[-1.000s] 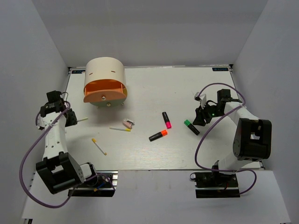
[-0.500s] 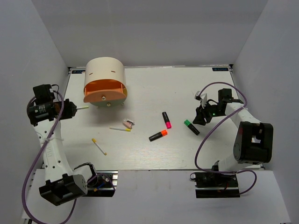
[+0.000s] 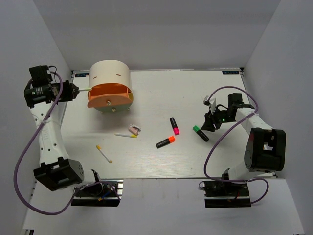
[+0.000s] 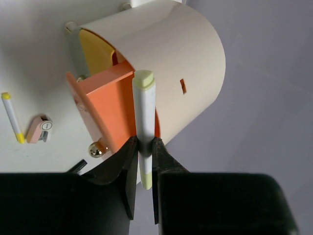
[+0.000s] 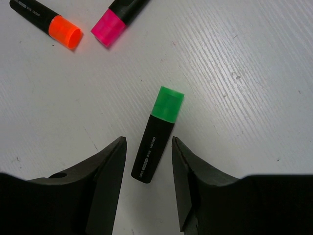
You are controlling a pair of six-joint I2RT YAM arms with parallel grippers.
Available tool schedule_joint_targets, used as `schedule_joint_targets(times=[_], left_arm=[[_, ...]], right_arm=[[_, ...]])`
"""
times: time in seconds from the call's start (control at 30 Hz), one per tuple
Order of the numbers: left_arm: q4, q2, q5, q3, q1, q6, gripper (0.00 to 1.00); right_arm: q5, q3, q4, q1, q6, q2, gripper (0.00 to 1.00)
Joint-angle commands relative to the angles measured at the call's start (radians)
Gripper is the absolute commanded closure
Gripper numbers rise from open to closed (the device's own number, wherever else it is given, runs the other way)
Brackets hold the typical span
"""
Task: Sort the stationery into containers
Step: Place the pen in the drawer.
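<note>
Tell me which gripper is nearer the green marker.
Right. The right gripper is at the green marker, open jaws either side of its black end. The left gripper is far away at the organiser, shut on a yellow stick.

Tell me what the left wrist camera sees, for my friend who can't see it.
The left gripper is shut on a pale-yellow stick, held right in front of the big cream organiser with its orange compartments. On the white table to the left lie a second stick with yellow ends and a small pink-and-white clip.
</note>
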State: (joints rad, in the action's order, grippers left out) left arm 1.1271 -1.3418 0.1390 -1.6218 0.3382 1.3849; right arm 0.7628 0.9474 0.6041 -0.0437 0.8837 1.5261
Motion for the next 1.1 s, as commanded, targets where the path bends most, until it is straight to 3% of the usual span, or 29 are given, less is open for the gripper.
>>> schedule_joint_targets(times=[0.0,0.63,1.07], left_arm=[[-0.056,-0.029,0.02,-0.036,-0.045,0.0,1.0],[-0.035,-0.175,-0.179,-0.136,-0.33,0.123,1.0],[0.022,-0.206,-0.277,-0.145,-0.438,0.198,1.0]], right_arm=[[0.024,-0.021,0.008,0.004,0.009,-0.038,0.52],[0.007,-0.039,-0.004,0.001,0.006,-0.047,0.52],[0.007,-0.048,-0.015,-0.002,0.003,-0.049,0.52]])
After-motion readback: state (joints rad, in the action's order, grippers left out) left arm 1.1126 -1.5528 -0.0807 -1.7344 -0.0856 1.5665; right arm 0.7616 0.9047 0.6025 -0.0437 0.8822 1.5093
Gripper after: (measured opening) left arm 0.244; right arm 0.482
